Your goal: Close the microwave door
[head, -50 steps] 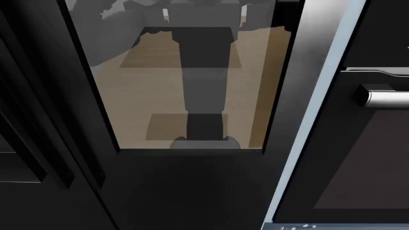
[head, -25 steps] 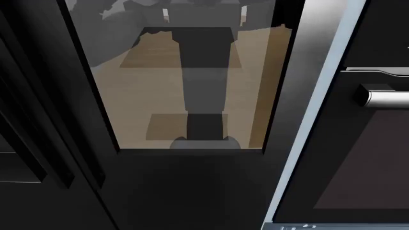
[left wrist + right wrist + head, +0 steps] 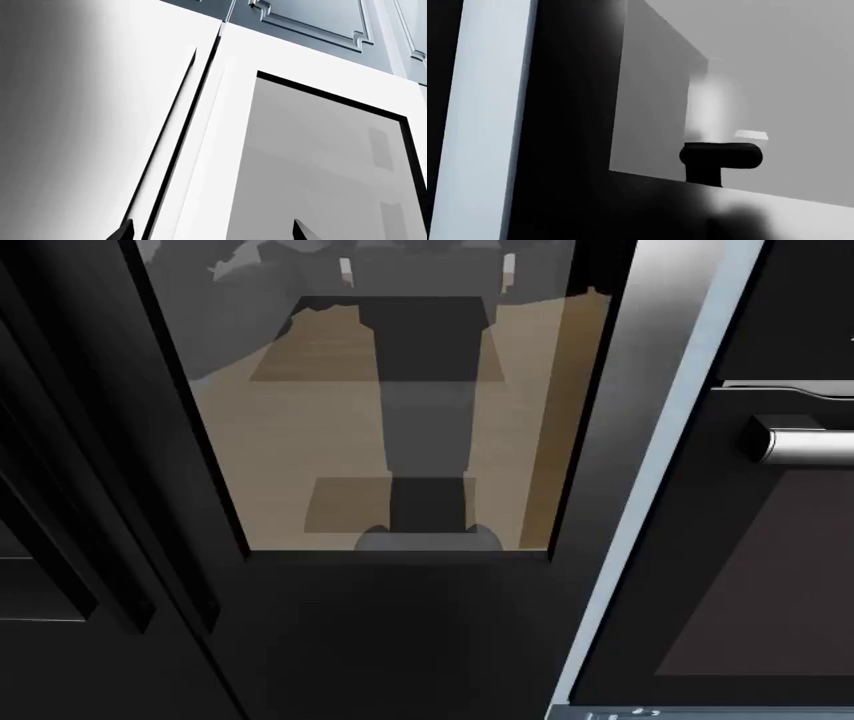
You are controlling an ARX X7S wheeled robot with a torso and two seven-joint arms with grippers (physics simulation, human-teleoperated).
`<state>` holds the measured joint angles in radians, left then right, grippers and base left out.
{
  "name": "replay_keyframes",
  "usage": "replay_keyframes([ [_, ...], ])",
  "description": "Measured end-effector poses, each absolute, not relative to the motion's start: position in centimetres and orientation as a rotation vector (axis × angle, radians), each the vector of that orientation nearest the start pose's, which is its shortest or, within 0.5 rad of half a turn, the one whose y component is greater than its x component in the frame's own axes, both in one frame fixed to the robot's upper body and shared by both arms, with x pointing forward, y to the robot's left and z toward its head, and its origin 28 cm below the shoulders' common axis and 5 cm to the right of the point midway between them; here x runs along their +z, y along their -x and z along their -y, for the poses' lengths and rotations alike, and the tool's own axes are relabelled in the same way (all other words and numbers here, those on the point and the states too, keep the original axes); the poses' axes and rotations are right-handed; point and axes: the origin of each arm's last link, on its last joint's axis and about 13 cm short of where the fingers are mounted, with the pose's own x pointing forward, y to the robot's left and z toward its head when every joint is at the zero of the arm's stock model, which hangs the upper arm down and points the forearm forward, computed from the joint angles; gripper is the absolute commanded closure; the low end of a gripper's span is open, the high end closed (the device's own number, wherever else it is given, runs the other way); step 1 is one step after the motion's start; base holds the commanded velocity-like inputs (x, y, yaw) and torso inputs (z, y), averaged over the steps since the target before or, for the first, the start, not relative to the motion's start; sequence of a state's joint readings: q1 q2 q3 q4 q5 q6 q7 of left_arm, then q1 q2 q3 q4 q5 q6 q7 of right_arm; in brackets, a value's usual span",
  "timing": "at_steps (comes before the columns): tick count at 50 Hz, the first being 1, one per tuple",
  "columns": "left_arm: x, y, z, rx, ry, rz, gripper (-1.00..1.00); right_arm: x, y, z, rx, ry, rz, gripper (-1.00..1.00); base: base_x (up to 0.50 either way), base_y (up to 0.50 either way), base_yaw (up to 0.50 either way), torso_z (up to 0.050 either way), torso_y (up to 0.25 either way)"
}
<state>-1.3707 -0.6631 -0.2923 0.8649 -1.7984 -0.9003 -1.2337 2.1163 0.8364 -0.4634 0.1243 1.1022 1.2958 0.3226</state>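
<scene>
We are facing the door [image 3: 387,430], its glass panel in the upper middle of our head view; it looks stiff, hinged and slick, so pushing flat near its free edge suits. Left tool [image 3: 210,232] is standing open, empty; right tool's state we cannot tell.

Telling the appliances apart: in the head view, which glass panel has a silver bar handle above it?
The brownish panel at right, below the silver handle; the central see-through panel has none.

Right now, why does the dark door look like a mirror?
Head view: the glossy door window reflects tan and grey shapes, with black frame around it. Right wrist view: a soft dark smudge blurs the lower edge. Left wrist view: a grey gradient shades one side.
</scene>
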Motion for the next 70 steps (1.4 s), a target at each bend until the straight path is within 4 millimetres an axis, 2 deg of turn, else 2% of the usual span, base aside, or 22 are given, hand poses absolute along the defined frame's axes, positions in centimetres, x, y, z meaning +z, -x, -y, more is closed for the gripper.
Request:
replay_keyframes([
  [27, 38.1, -12.1, -24.5, -0.06, 0.303, 0.903, -1.0, 50.7, -19.1, 26.8, -0.095, -0.05, 0.396, -1.0, 0.0, 0.0, 0.0, 0.0, 0.0],
  [50, 37.9, -12.0, -24.3, -0.065, 0.299, 0.902, -1.0, 51.1, -20.5, 28.1, -0.071, -0.12, 0.388, -1.0, 0.0, 0.0, 0.0, 0.0, 0.0],
  [59, 37.8, -12.1, -24.3, -0.066, 0.297, 0.901, -1.0, 51.1, -21.0, 28.7, -0.099, -0.145, 0.335, -1.0, 0.0, 0.0, 0.0, 0.0, 0.0],
  [70, 37.7, -12.0, -24.3, -0.067, 0.295, 0.899, -1.0, 51.0, -21.5, 29.1, -0.009, -0.172, 0.278, -1.0, 0.0, 0.0, 0.0, 0.0, 0.0],
])
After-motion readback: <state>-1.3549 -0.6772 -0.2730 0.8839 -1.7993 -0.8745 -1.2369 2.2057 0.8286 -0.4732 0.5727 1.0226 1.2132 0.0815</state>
